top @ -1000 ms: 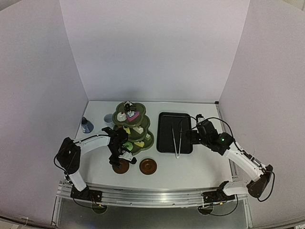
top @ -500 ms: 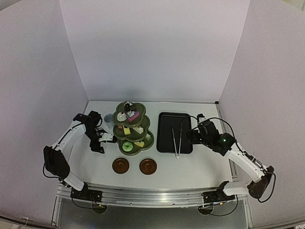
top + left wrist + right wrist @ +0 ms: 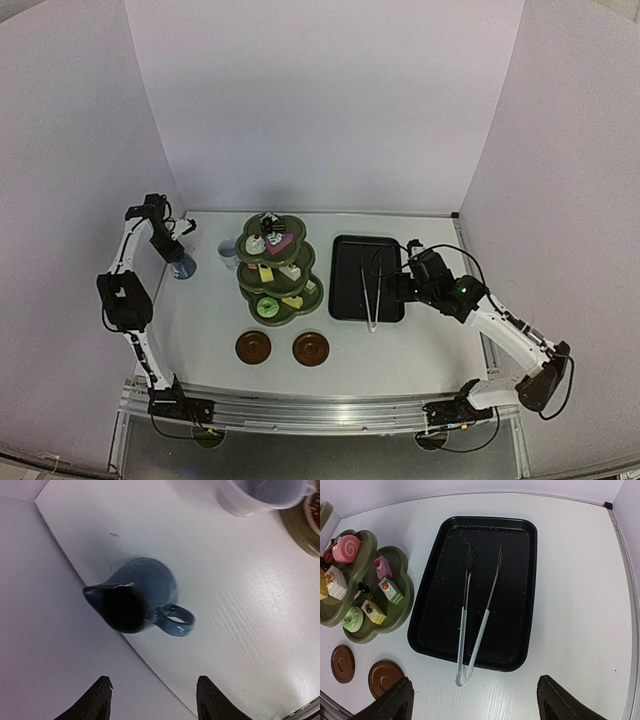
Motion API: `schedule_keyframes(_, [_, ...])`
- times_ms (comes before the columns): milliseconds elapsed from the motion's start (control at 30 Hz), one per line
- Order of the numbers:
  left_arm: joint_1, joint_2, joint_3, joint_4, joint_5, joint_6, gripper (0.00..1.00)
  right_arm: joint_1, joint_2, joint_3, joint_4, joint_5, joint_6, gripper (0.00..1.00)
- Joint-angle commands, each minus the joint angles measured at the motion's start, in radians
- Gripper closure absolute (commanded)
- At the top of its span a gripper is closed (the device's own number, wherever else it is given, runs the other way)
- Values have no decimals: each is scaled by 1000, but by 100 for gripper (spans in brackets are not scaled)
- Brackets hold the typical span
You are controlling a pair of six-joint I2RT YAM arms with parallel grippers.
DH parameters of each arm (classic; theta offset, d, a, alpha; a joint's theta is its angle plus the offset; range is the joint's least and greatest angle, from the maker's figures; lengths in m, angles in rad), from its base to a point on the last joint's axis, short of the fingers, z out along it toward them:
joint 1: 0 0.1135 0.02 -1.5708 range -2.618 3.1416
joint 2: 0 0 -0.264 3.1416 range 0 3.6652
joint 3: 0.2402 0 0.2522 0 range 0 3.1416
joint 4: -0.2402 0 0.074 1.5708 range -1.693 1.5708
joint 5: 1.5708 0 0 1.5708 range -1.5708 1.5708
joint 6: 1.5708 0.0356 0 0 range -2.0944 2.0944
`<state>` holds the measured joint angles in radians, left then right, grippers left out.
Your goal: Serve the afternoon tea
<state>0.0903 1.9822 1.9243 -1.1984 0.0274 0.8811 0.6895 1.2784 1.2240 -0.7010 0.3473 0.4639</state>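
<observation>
Our left gripper [image 3: 153, 680] hangs spread and empty; the pot [image 3: 135, 600] stands just ahead at twelve o'clock, untouched, handle [image 3: 175, 621] pointing to four. Only the wrist view shows that handle; the top view shows the coasters [image 3: 253, 347] near us, the right gripper [image 3: 473, 680] spread far off.

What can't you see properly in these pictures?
Inside of the blue pot, left wrist view: dark shadow hides whether it holds anything.
The white mug, left wrist view: the top edge cuts most of it off.
The cakes on top of the stand, top external view: too small to tell apart.
</observation>
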Motion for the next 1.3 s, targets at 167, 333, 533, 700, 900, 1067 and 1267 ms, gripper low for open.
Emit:
schedule_keyframes(167, [47, 295, 380, 111, -167, -204, 43, -4, 9, -11, 3, -20, 20, 18])
schedule_keyframes(333, [49, 356, 415, 130, -166, -323, 54, -4, 6, -21, 3, -18, 28, 18])
schedule_keyframes(533, [64, 330, 340, 124, -113, -398, 54, -4, -1, -24, 3, -7, 23, 18])
schedule_keyframes(700, [67, 352, 333, 102, -100, -443, 58, -4, 8, -17, 3, -9, 24, 18])
schedule_keyframes(900, [68, 378, 322, 107, -119, -473, 66, -3, 11, -6, 3, -10, 22, 18])
schedule_keyframes(1067, [67, 370, 278, 122, -120, -484, 69, -4, -3, -17, 3, -7, 32, 18])
schedule_keyframes(1267, [67, 367, 235, 152, -122, -500, 72, -4, -7, -21, 3, -8, 37, 18])
